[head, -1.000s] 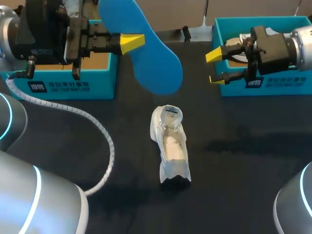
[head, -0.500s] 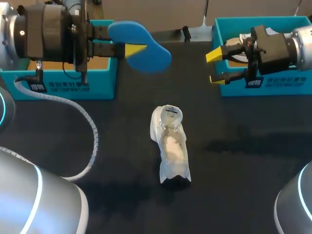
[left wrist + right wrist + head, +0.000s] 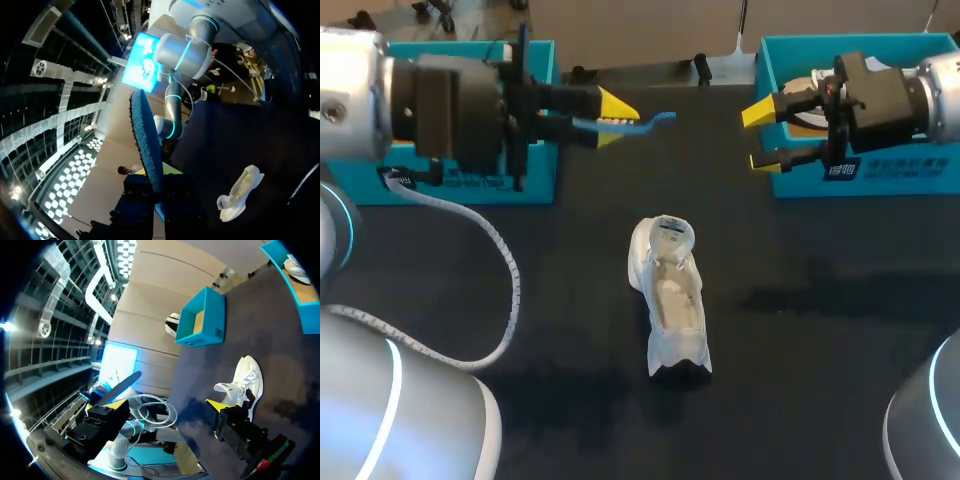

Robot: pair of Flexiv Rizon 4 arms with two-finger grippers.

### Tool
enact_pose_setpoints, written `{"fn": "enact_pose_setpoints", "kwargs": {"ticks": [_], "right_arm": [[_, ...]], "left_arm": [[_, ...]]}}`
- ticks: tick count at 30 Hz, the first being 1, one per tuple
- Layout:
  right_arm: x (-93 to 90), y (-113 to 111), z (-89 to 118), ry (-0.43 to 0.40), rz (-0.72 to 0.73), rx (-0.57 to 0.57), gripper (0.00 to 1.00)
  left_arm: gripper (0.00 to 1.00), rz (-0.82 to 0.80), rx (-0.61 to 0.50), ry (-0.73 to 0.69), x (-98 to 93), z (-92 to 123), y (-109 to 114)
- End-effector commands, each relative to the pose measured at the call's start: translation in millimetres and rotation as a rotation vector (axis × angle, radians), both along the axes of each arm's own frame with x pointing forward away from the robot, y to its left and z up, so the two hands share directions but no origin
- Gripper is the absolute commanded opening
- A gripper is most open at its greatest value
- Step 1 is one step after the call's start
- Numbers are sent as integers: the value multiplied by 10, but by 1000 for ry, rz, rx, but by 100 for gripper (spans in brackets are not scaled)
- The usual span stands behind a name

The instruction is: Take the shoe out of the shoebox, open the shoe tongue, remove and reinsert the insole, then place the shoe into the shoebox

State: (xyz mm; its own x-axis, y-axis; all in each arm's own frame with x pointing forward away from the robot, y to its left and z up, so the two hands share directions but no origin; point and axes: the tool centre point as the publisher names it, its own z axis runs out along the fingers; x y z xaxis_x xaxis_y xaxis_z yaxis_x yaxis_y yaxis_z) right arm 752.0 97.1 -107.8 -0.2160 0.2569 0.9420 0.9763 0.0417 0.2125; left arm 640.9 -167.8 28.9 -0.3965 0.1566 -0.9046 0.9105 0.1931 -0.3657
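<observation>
A white shoe (image 3: pixel 670 295) lies in the middle of the black table, its opening facing up. High above the table's far left my left gripper (image 3: pixel 610 112) is shut on a blue insole (image 3: pixel 645 120), which shows edge-on in the head view. From the left wrist the insole (image 3: pixel 147 145) stands up from between the left gripper's (image 3: pixel 157 192) fingers, with the shoe (image 3: pixel 240 192) on the table off to one side. My right gripper (image 3: pixel 760 135) hangs open and empty in front of the right shoebox. The shoe (image 3: pixel 245 377) lies ahead of the right gripper (image 3: pixel 162 407).
A teal shoebox (image 3: pixel 535 185) stands at the far left behind my left arm. A second teal shoebox (image 3: pixel 800 185) stands at the far right and holds another white shoe (image 3: pixel 295 267). My left arm's cable (image 3: pixel 505 270) loops over the table's left part.
My left wrist has turned the insole from broadside to edge-on and carried it lower and a little rightward. The shoe and my right arm have not moved.
</observation>
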Motion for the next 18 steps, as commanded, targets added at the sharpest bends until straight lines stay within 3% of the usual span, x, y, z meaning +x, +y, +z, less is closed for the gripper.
{"fn": "enact_pose_setpoints", "kwargs": {"ticks": [1, 7, 14, 18], "right_arm": [[0, 15, -3, 0, -2, -2, 100], [0, 15, -3, 0, -2, -2, 100], [0, 15, -3, 0, -2, -2, 100], [0, 15, -3, 0, -2, -2, 100]], "left_arm": [[0, 11, 30, -74, -51, -31, 9], [0, 11, 30, -74, -51, -31, 9], [0, 40, -60, -206, 41, -314, 11], [0, 65, -2, -350, 141, -478, -46]]}}
